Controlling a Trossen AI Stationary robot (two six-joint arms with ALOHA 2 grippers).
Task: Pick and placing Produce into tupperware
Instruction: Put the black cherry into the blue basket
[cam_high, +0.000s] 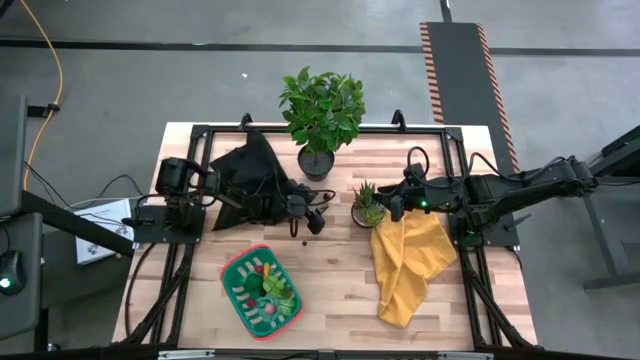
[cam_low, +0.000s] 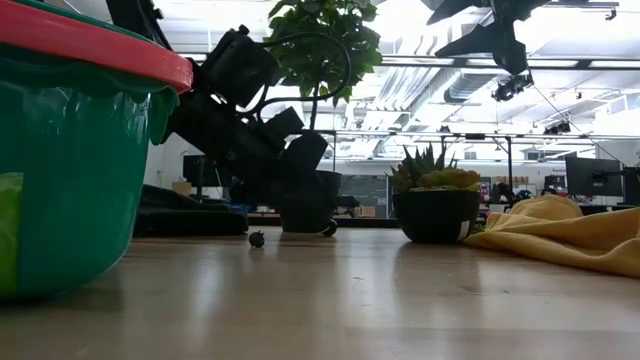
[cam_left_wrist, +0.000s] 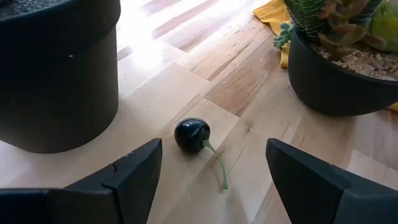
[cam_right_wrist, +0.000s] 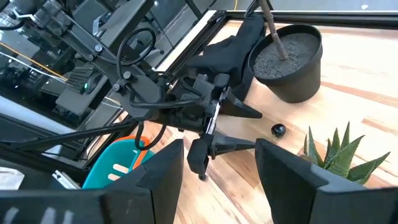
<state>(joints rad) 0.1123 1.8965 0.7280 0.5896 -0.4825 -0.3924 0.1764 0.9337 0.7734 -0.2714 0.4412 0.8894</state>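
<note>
Cherry (cam_left_wrist: 192, 135), small and dark with a green stem, lies loose on the surface (cam_high: 340, 262) between the big plant pot (cam_left_wrist: 59, 74) and the spiky plant pot (cam_left_wrist: 339, 78). Left gripper (cam_left_wrist: 214, 174) sits low with fingers apart straddling it, not touching; looks lined up for a pick. Tupperware (cam_high: 262, 292) is well apart toward the near edge and already holds several produce pieces. Right gripper (cam_right_wrist: 217, 168) waits by the yellow cloth (cam_high: 408, 265), fingers apart, empty. No readable labels or writing anywhere.
</note>
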